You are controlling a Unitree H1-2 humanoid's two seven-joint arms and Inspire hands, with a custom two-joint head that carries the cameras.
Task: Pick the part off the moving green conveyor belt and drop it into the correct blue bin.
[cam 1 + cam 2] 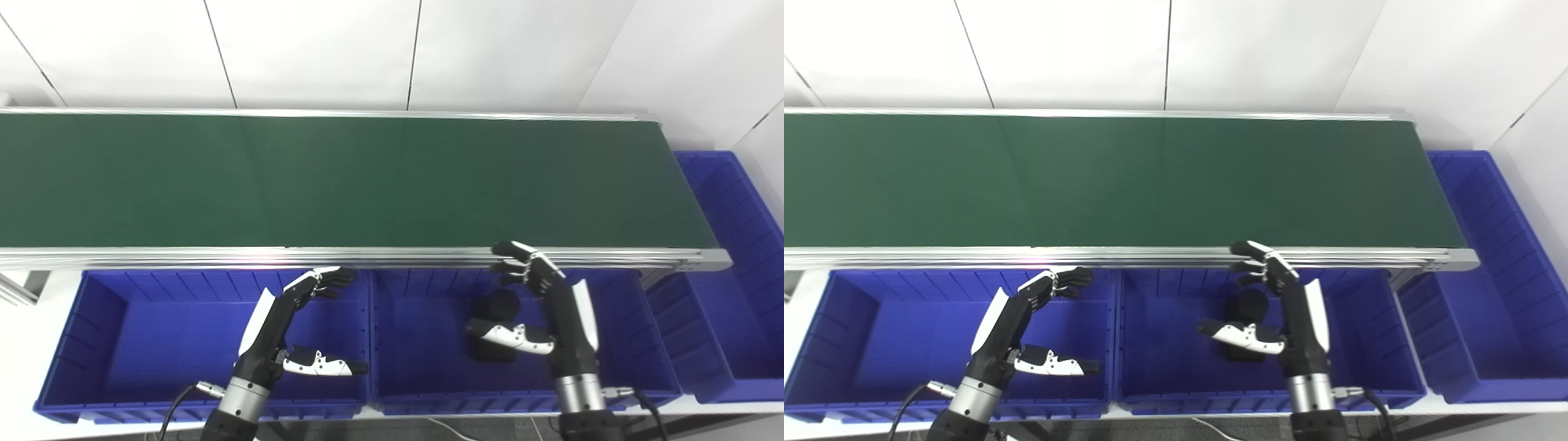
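Note:
The green conveyor belt runs across the view with no part showing on it. A black part lies on the floor of the middle blue bin, partly hidden behind my right thumb. My right hand hovers open above that bin, fingers spread near the belt's front rail, holding nothing. My left hand is open too, over the right end of the left blue bin, which looks empty.
A third blue bin stands at the belt's right end, running away from me. An aluminium rail edges the belt just above the bins. White wall panels stand behind the belt.

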